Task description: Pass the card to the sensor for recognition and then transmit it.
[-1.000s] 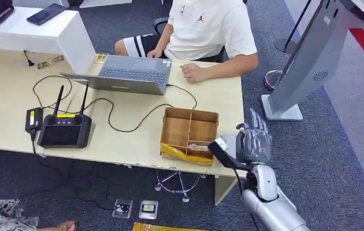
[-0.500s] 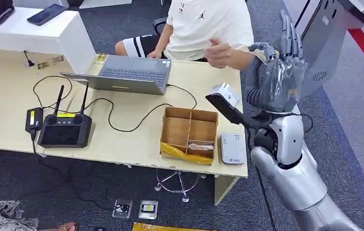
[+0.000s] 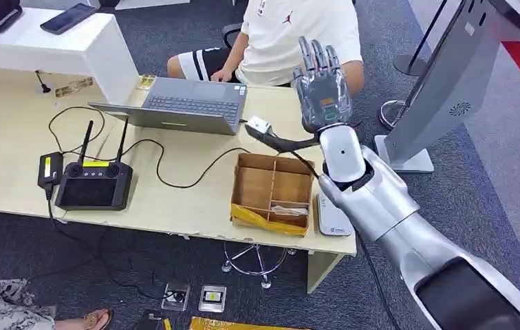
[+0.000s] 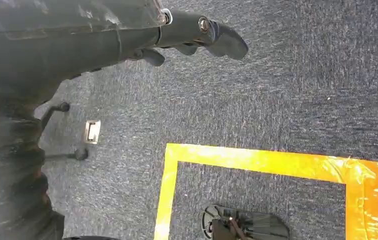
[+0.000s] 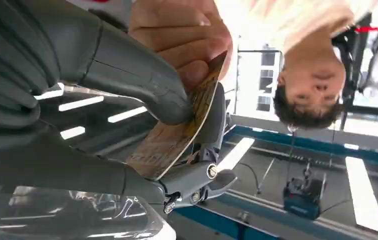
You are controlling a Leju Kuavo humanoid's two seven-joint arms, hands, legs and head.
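Pinching the card (image 5: 177, 135), the right hand (image 3: 322, 86) meets a person's hand (image 5: 184, 35).

Silver glossy right arm (image 3: 381, 206) built of rounded shells, black section at the upper end, grey right robot hand (image 3: 322, 86) with darker fingers, clear plastic film wrapped over it, black cable trailing beside the wrist

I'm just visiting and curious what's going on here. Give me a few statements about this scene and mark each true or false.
1. The right hand pinches a card. True.
2. A person's hand touches that card. True.
3. The laptop is closed. False: it is open.
4. The wooden box stands on the floor. False: it sits on the table.
5. The left hand holds a phone. False: it holds nothing.
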